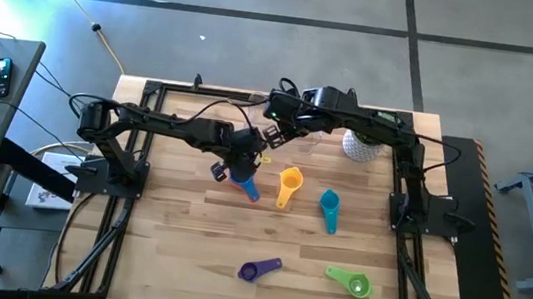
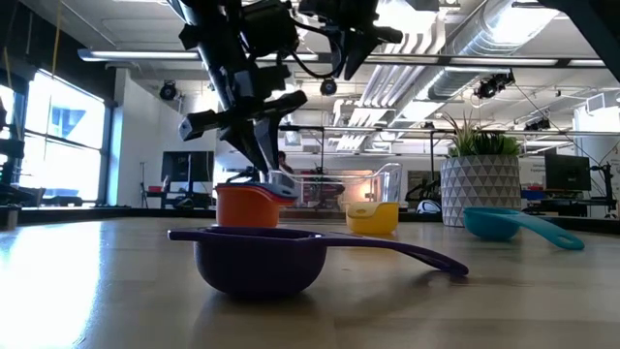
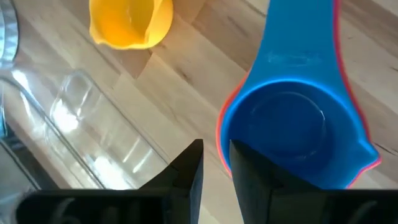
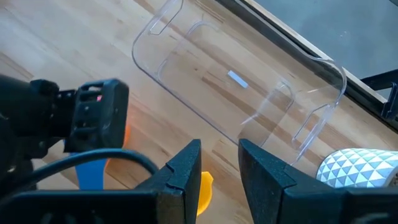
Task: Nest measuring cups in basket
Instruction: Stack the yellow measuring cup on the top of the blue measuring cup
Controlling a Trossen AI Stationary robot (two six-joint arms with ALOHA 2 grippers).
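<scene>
A blue measuring cup sits nested in an orange one, and my left gripper is part open above them at mid-table. The yellow cup, the teal cup, the purple cup and the green cup lie apart on the wood. No red cup shows. The clear basket rests on the table near its far edge. My right gripper hovers above the table beside the basket, open by a narrow gap and holding nothing. My left gripper comes from above, pointing down, at the nested cups' rim on the side of the bowl away from the handle. Both fingers are still above the rim. The cups sit upright; the purple cup hides their foot in the low view.
A white patterned pot with a green plant stands near the far right of the table, next to the basket. The purple cup lies closest to the near edge. Black frame rails run along the table's sides.
</scene>
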